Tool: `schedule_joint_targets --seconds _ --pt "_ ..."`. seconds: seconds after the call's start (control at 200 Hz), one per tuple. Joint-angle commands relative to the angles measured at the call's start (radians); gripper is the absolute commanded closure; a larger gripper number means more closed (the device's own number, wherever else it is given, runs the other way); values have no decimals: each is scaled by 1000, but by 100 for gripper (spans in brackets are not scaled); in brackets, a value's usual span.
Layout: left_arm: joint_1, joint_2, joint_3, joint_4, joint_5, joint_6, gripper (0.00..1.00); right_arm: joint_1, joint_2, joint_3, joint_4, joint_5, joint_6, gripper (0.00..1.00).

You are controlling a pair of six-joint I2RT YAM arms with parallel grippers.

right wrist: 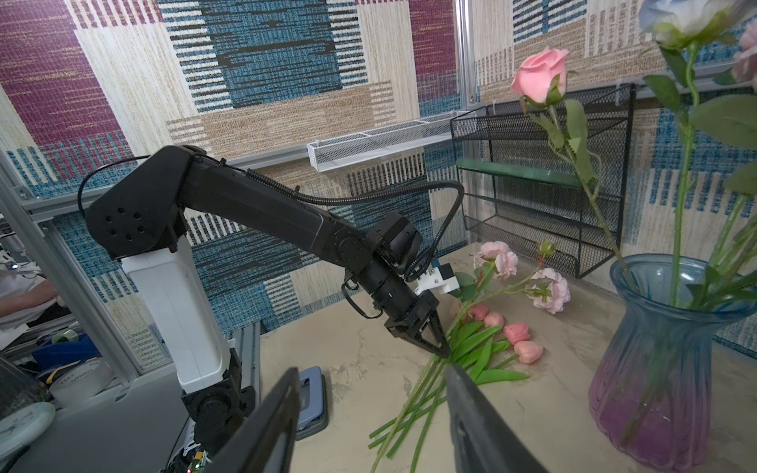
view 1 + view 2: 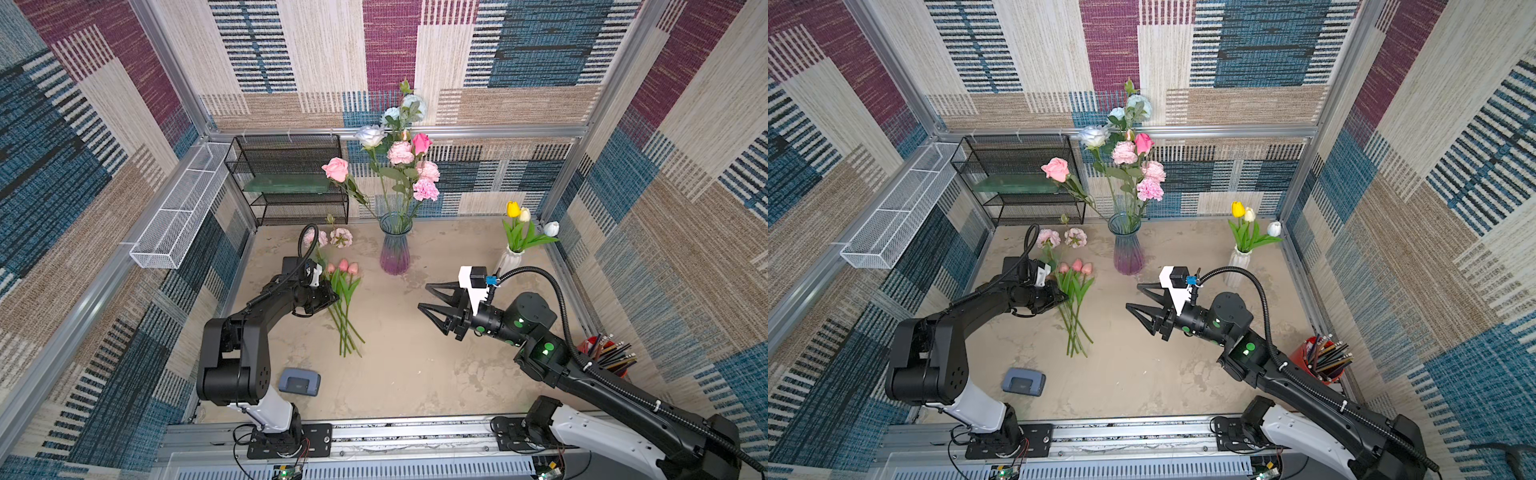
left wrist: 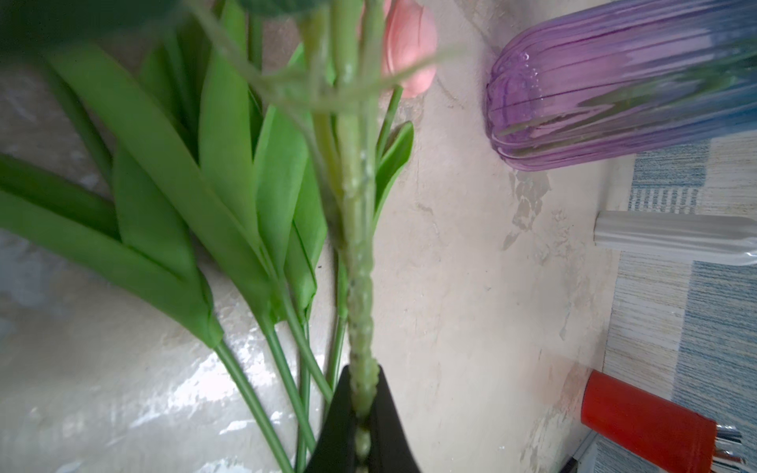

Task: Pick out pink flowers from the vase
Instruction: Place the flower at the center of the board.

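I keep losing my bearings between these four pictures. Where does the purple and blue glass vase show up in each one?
In a top view: the vase stands at about the middle.
In a top view: the vase, slightly left of the middle.
Left wrist: upper right corner, seen sideways.
Right wrist: lower right edge, upright.
Shared landmark: the pink tulips lying beside it, in all four.

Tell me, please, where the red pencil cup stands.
In both top views, the red pencil cup stands at the beige table's right edge, beside the right arm.

Beige worktop (image 2: 415, 365) carries pink tulips (image 2: 343, 266) lying flat, glass vase (image 2: 395, 253), white vase (image 2: 509, 262), red pencil cup (image 3: 643, 426), hole punch (image 2: 299, 381).
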Motion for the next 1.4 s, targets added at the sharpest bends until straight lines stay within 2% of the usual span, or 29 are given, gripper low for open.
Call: schedule_joint_targets --seconds 0.0,0.336,0.556,0.786,1.007,1.127,1.247,1.317,1.397 --pt "-2 34 28 -16 -8 17 99 0 13 -6 30 10 -20 42" --pt "-1 129 83 -82 -13 24 92 -12 4 -24 33 23 -18 41" --pt "-1 90 98 -126 -40 14 77 -18 -22 -27 20 51 -24 41" --pt "-1 -11 84 -148 -62 -7 69 -26 -41 -8 -21 80 -40 41" --pt "-35 -247 20 -166 -113 -15 69 -40 -35 32 -80 100 -60 41" --pt "-124 -419 -34 -182 -166 -2 68 -45 7 71 -109 107 -84 45" --pt "-240 -599 -166 -101 -173 -74 68 -60 77 114 -104 119 -96 49" --pt "-320 -680 -180 -154 -236 -58 68 -73 129 152 -96 118 -112 50" --pt "-348 -759 -185 -225 -264 -26 68 -89 196 211 -106 119 -157 51"
